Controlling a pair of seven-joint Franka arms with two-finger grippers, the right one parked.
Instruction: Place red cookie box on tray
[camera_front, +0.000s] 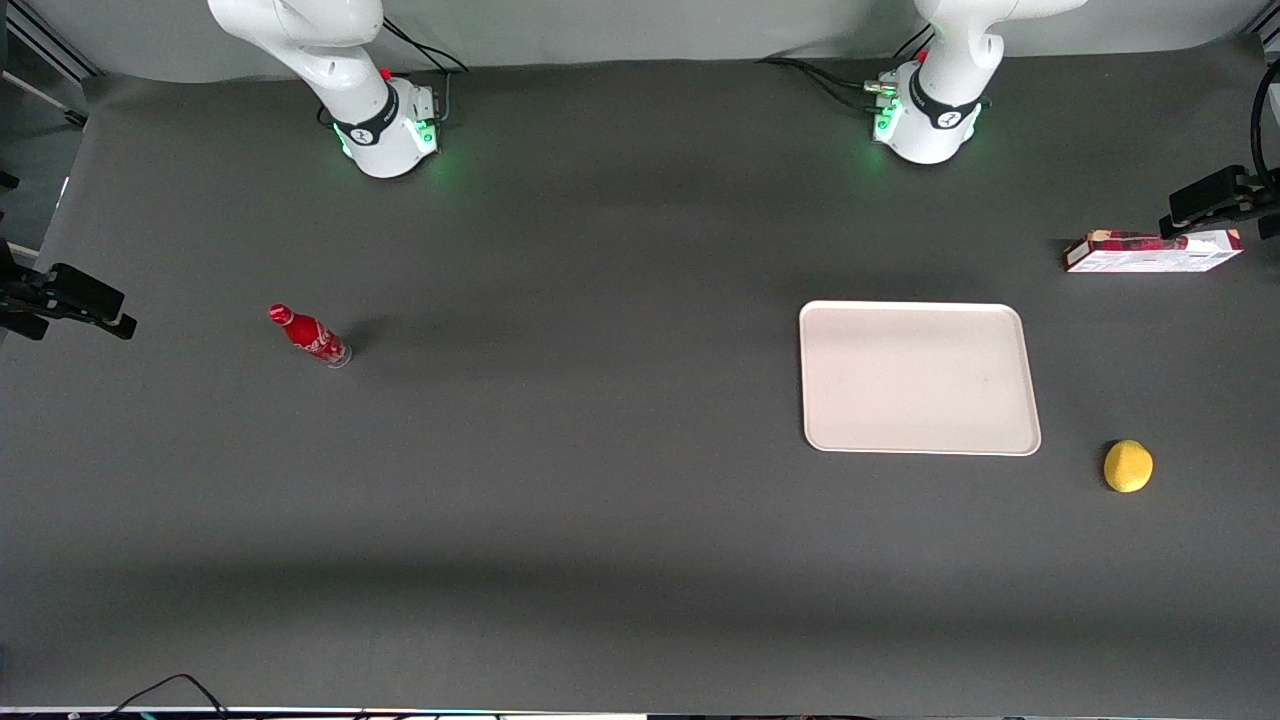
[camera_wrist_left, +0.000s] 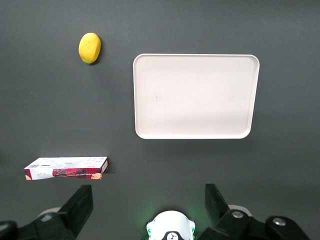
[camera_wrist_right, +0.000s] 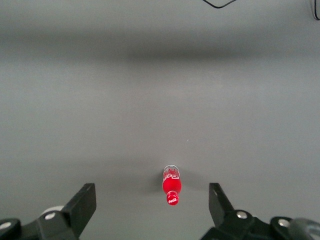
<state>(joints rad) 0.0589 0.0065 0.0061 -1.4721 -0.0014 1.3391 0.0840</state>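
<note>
Now red cookie box (camera_wrist_left: 66, 168) on table, apart from tray (camera_wrist_left: 196, 96), fingers (camera_wrist_left: 80, 205) spread, high above.

Gripper (camera_wrist_left: 148, 207) spread wide above bare tray (camera_wrist_left: 196, 96), red cookie box (camera_wrist_left: 66, 168), lemon (camera_wrist_left: 89, 48).

A wide bench (camera_front: 600, 520) under a matte dark-grey cloth fills the scene, a pale grey wall (camera_front: 640, 25) runs along its edge farthest from the front camera, soft shadow bands cross the cloth, and green light pools on it near that wall.
</note>
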